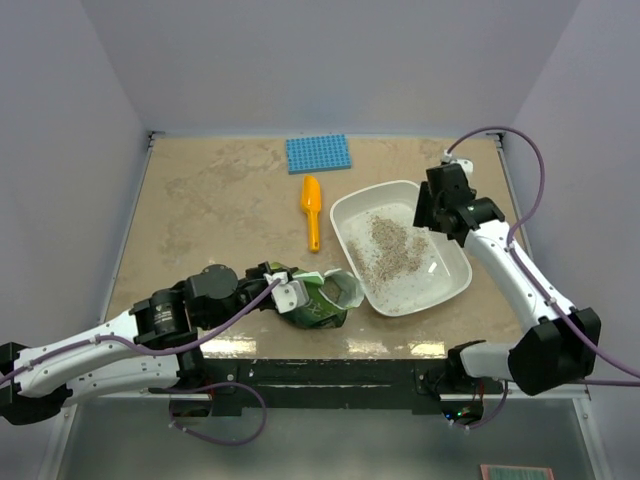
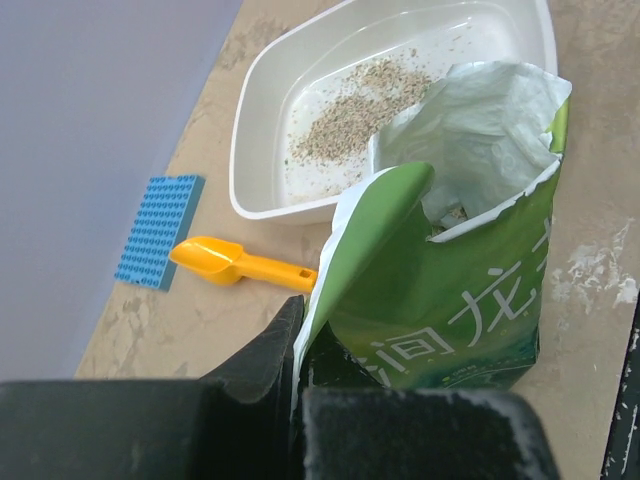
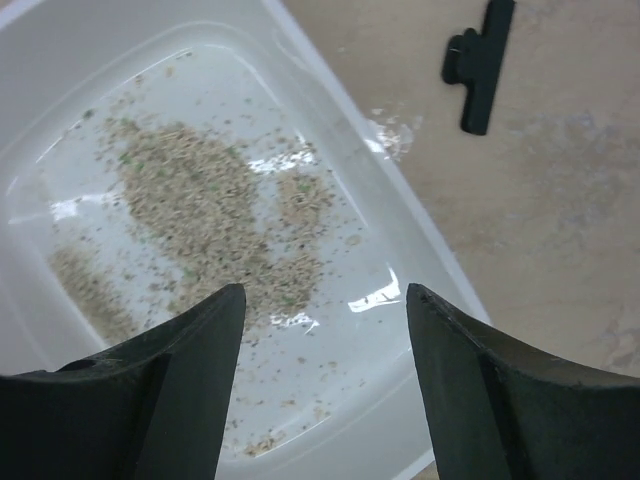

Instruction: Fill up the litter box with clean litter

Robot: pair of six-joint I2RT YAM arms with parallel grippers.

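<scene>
The white litter box (image 1: 347,206) sits right of centre on the table, with a thin heap of beige clean litter (image 1: 385,250) on its floor. My left gripper (image 1: 285,295) is shut on the edge of the open green foil bag (image 1: 325,298), which stands just left of the box's near corner. In the left wrist view the jaws (image 2: 297,310) pinch the bag's green side edge (image 2: 450,300), with the box (image 2: 250,120) and litter (image 2: 350,105) behind it. My right gripper (image 1: 428,210) is open and empty above the box's far right side. In the right wrist view it (image 3: 325,295) hangs over the litter (image 3: 200,210).
An orange scoop (image 1: 312,210) lies left of the box, and a blue studded mat (image 1: 318,153) lies behind it. Both show in the left wrist view, the scoop (image 2: 235,262) and the mat (image 2: 158,230). A black clip (image 3: 480,62) lies on the table beyond the box.
</scene>
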